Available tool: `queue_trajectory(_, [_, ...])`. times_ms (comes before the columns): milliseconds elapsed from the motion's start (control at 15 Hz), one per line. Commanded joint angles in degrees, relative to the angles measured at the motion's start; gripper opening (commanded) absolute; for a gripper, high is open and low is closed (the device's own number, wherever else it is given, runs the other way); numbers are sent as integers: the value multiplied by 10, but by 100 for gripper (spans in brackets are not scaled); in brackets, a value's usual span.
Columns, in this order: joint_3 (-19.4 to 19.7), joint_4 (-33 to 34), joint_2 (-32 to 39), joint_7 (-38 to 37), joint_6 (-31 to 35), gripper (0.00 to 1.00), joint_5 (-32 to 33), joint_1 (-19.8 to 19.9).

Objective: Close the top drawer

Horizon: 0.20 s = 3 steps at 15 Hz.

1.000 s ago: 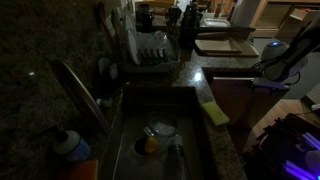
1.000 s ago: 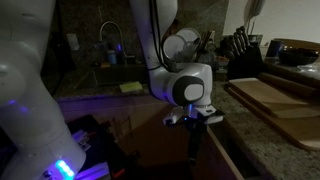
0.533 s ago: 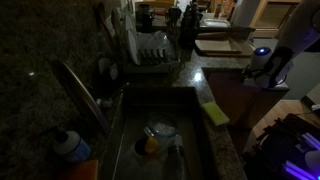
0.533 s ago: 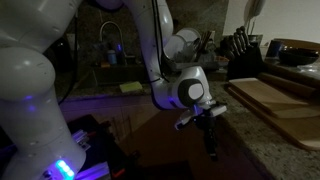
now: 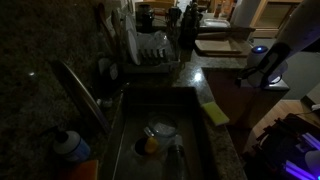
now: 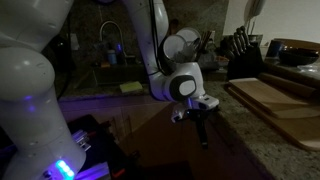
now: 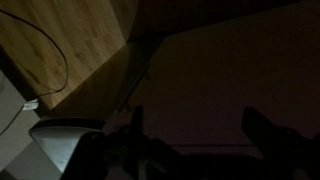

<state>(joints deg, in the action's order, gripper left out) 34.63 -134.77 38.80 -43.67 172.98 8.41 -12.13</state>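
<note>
Gripper (image 6: 203, 129) moved sideways, apparently beside counter edge (image 6: 238, 128).

In the wrist view I see the fingers (image 7: 262, 132) only as dark, blurred shapes, bases cut off by the lower edge. Below the gripper (image 6: 204, 138), shadow hides the top drawer's front.

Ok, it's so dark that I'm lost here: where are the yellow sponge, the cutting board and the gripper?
yellow sponge (image 5: 214, 112): in an exterior view, middle of its top face.
cutting board (image 6: 275, 100): in an exterior view, bare wooden top.
gripper (image 6: 202, 132): in an exterior view, between its downward-pointing fingertips.
</note>
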Motion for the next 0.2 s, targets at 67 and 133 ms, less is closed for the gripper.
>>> queue_trajectory(67, [-77, -61, -165, 157, -28, 100, -35, 63])
queue_trajectory(133, [-36, -22, -81, 109, -8, 100, -47, 15])
